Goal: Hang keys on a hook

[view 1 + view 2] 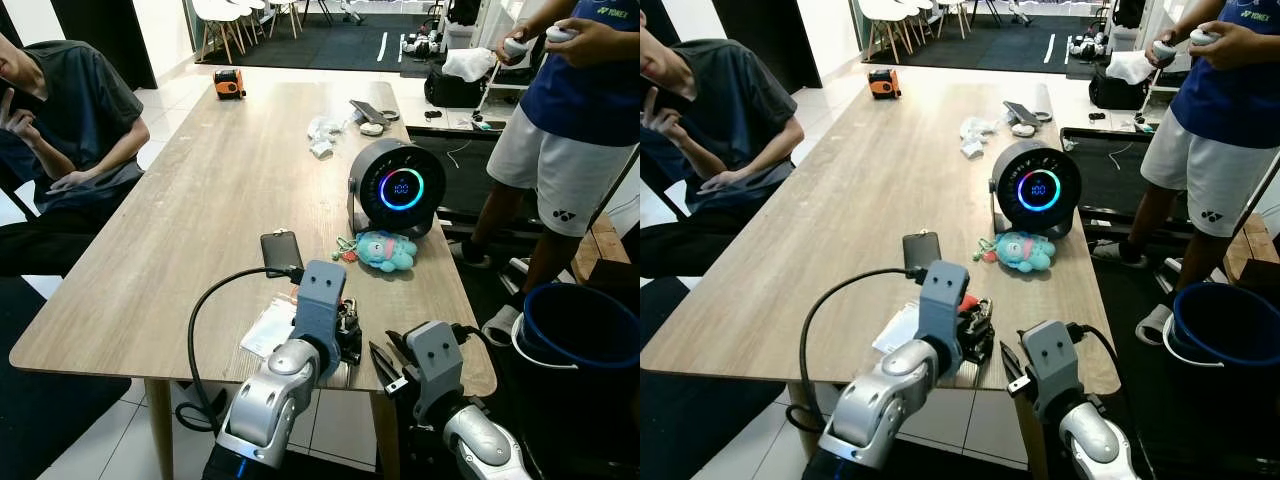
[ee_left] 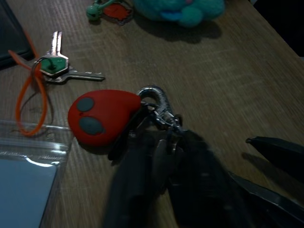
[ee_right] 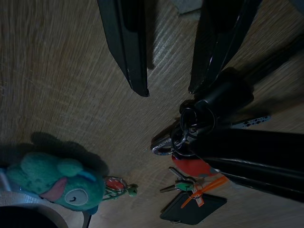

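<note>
Head views, layout: wooden surface point(image 1: 200, 200) with a round speaker point(image 1: 397, 187) lit by a blue ring, a teal plush toy point(image 1: 385, 250) just in front of it, a dark phone point(image 1: 281, 252) nearer the robot; one person seated at the far left, another standing at the right

Head views, arms: left gripper point(image 1: 978, 330) low over the near edge of the surface, red of the keys' fob showing beside it; right gripper point(image 1: 387, 365) near the same edge, just to the right, nothing in it

Left wrist view, task item: keys point(image 2: 156, 114), a bunch with a red heart-shaped fob and a silver clip, lying on the surface at the tips of the left gripper; dark fingers point(image 2: 137, 175) closed around the ring end, blurred, so hold judged firm but not certain

Left wrist view, other: second key set with green cap and orange loop point(image 2: 54, 66) lying apart from the bunch; clear plastic bag point(image 2: 28, 175) beside it

Right wrist view: right gripper fingers point(image 3: 126, 42) parted, well spread, empty; left gripper's black fingers clamped on the ring, red fob beneath

Key relation: bunch sits directly under the left gripper, fob pointing away toward the phone, clip toward the plush toy; left arm holds it, right arm beside

Hook: none made out; judged that the bunch must be lifted first
</note>
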{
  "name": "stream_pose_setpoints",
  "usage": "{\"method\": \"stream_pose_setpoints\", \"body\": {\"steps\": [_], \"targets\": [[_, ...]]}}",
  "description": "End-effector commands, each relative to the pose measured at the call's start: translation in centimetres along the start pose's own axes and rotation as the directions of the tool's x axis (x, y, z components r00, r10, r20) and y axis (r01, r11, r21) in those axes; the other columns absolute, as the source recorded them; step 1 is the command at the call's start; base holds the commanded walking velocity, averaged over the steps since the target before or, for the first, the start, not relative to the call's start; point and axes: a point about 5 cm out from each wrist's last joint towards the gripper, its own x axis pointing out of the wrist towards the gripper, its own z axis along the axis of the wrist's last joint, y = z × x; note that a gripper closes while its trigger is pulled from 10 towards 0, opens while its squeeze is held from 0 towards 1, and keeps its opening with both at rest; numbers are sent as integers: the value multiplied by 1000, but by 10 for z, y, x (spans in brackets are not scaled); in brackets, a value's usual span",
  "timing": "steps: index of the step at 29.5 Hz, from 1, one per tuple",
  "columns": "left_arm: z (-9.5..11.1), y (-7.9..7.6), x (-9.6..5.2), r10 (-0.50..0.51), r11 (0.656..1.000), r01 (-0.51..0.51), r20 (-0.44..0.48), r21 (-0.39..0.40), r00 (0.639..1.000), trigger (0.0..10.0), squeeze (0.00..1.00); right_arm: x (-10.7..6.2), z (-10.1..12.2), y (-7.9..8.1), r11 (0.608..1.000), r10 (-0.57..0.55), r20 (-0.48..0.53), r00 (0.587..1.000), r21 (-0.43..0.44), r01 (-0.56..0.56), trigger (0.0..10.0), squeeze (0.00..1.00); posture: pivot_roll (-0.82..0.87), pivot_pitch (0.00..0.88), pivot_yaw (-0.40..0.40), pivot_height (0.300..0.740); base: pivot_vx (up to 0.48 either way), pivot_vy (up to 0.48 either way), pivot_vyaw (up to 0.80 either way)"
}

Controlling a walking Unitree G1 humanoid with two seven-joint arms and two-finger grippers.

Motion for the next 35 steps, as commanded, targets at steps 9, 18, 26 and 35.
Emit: {"method": "stream_pose_setpoints", "body": {"steps": [9, 18, 26, 35], "targets": [[-5, -10, -2, -26, 999, 26, -8, -40, 1000, 0, 0, -1, -4, 4, 1000, 14, -19, 1000, 6, -14, 10000, 0, 16, 225, 60, 740, 0, 0, 0], [-5, -7, -3, -21, 999, 21, -7, -37, 1000, 8902, 0, -1, -4, 2, 1000, 13, -19, 1000, 2, -13, 10000, 0, 10, 216, 60, 740, 0, 0, 0], [31, 39, -15, 147, 973, -115, 151, -198, 977, 10000, 0, 0, -4, 1, 1000, 10, -18, 1000, -4, -10, 10000, 0, 12, 207, 58, 740, 0, 0, 0], [53, 95, -51, 274, 959, -248, 229, -138, 934, 10000, 0, -1, -6, 1, 1000, 8, -20, 1000, 0, -8, 10000, 0, 32, 196, 55, 740, 0, 0, 0]]}}
